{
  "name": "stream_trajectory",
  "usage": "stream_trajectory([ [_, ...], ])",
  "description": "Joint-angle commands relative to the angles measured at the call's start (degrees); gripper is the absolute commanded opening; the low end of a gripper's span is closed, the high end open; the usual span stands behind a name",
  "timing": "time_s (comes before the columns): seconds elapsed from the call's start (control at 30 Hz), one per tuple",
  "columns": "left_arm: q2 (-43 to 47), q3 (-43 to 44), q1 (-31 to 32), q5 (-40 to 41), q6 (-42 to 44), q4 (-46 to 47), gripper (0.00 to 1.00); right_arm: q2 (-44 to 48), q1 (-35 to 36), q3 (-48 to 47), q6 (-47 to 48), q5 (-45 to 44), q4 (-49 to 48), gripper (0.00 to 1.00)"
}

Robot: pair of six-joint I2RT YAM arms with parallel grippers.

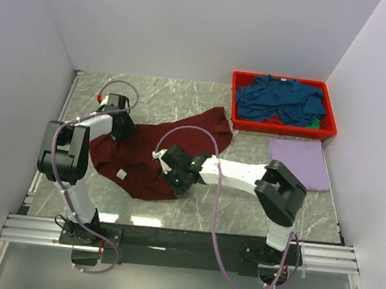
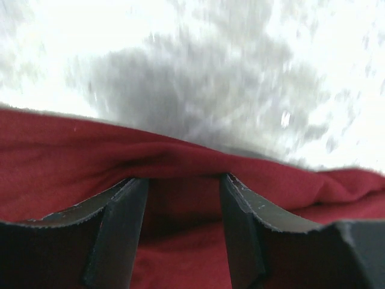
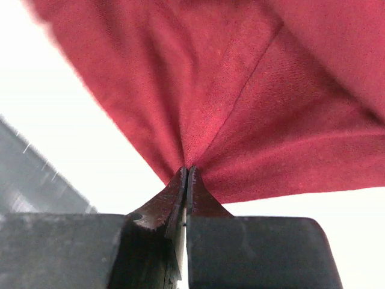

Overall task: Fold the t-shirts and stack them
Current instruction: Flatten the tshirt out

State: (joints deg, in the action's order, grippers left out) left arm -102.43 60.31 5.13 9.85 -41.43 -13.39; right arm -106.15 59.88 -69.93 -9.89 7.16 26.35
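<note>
The maroon t-shirt (image 1: 152, 155) is recorded lying rumpled on the left-centre of the worktop (image 1: 184, 95). Its white tag (image 1: 120, 174) is turned up near its front edge. A pinch of its cloth is clamped between the pressed-together fingers of the right hand (image 3: 187, 174), and folds fan out from the tips. The left hand (image 2: 183, 180) is set at the shirt's far left edge with its fingers (image 2: 120, 229) held apart. A raised ridge of maroon cloth runs across the gap between them, and no grip is made.

A red bin (image 1: 281, 130) is noted at the far right of the worktop. It is filled with crumpled teal-blue t-shirts (image 1: 281, 98), and a small green item (image 1: 315, 123) is seen at its near right corner. A lavender t-shirt (image 1: 300, 163) is laid flat just in front of the bin, close to the right wall.

The surface is grey-veined marble, enclosed by plain white walls (image 1: 192, 20) on three sides. A metal rail (image 1: 182, 243) runs along the near edge.

The maroon shirt's far corner is brought near the bin's near left corner. Marble is visible between the shirt and the far wall. The strip between the maroon and lavender shirts is crossed by the right arm.
</note>
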Motion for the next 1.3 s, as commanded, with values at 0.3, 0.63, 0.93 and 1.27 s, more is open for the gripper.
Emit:
stream_trajectory([
  [0.3, -20.86, 25.87, -5.04, 4.3, 0.47, -9.9, 0.58, -5.8, 2.17, -19.93, 5.94, 19.55, 18.29, 0.0],
  [0.63, -18.96, 35.32, -7.5, 2.9, 6.45, -6.76, 0.78, -9.09, 3.33, -33.62, -0.48, 20.38, 15.58, 0.47],
  [0.93, 7.93, 16.26, -3.56, 3.42, 3.12, -5.68, 0.85, 8.67, -14.6, -5.05, -6.29, 3.77, 3.1, 0.48],
  [1.27, 32.9, -16.77, 7.78, 0.53, -9.17, -10.6, 0.84, 3.59, -26.56, -6.17, -12.6, -12.07, -3.49, 0.59],
])
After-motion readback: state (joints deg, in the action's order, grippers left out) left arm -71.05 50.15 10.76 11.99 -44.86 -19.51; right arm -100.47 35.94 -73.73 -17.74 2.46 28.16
